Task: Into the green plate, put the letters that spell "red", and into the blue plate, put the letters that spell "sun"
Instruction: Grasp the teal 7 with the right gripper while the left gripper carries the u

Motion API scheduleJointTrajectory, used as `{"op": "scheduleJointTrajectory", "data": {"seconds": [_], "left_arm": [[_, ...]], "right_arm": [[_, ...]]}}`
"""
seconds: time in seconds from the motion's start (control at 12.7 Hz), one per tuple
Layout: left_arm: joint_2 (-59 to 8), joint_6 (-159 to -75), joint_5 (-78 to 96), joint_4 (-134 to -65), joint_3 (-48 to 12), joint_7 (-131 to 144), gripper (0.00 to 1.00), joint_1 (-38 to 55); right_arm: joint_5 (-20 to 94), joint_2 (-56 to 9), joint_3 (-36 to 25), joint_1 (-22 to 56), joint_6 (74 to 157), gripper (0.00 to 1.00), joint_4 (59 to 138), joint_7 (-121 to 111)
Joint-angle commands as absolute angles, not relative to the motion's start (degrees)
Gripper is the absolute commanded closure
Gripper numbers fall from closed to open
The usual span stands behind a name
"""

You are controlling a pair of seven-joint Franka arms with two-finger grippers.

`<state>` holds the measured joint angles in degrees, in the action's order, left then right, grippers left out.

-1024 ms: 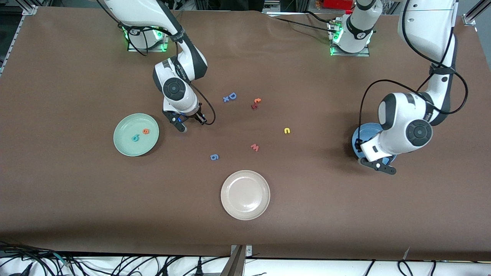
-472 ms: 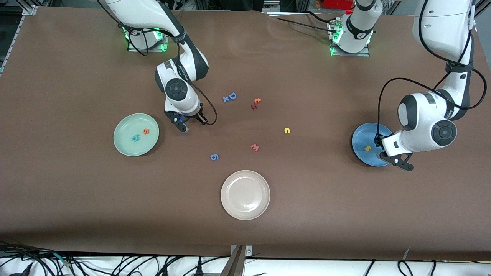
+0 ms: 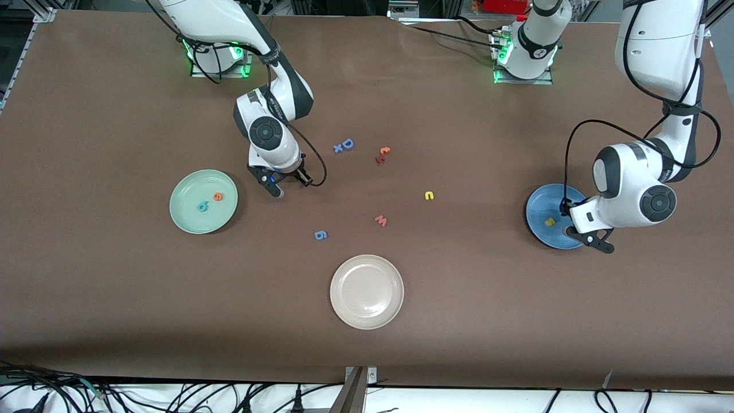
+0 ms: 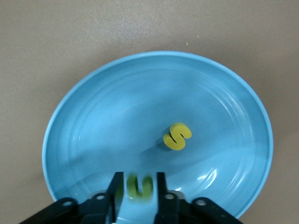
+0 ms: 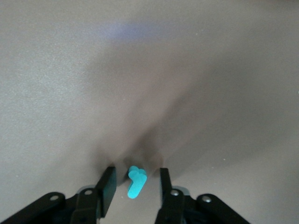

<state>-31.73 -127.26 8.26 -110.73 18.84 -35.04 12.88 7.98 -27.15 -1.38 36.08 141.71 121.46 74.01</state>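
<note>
glossy smooth blue plate [image 4: 93, 116]; matt foam-like yellow "s" [image 4: 177, 136]; matt brown table [image 3: 114, 321].

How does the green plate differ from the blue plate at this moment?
The green plate is pale mint; the blue plate is bright blue. The green plate holds a teal letter and an orange letter; the blue plate shows a yellow "s". The left gripper hangs over the blue plate; no gripper is over the green plate. Both are round, shallow and rimmed.

No printed label could be read. The foam letters themselves read: a yellow "s" [image 3: 549, 221] in the blue plate [image 3: 536, 226]; a blue "D" [image 3: 347, 143], a blue "g" [image 3: 320, 234] and a red "w" [image 3: 381, 220] on the table [image 3: 114, 315] mid-frame.
</note>
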Motion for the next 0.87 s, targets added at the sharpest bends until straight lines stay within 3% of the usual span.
{"op": "scheduleJointTrajectory", "data": {"seconds": [0.0, 0.31, 0.79], "left_arm": [[-30.9, -127.7, 9.8, -110.5, 19.0, -36.9, 0.0, 12.9], [-28.5, -126.7, 11.1, -109.9, 18.1, -32.5, 0.0, 16.9], [-27.5, -126.3, 13.5, -109.8, 14.2, -4.5, 0.01, 27.1]], "right_arm": [[8.3, -27.9, -1.4, 36.9, 143.0, 0.63, 122.2, 74.7], [8.3, -27.9, -1.2, 37.1, 142.7, 0.86, 122.1, 74.4], [8.0, -24.7, -1.5, 37.1, 139.1, 0.87, 120.9, 70.9]]}}
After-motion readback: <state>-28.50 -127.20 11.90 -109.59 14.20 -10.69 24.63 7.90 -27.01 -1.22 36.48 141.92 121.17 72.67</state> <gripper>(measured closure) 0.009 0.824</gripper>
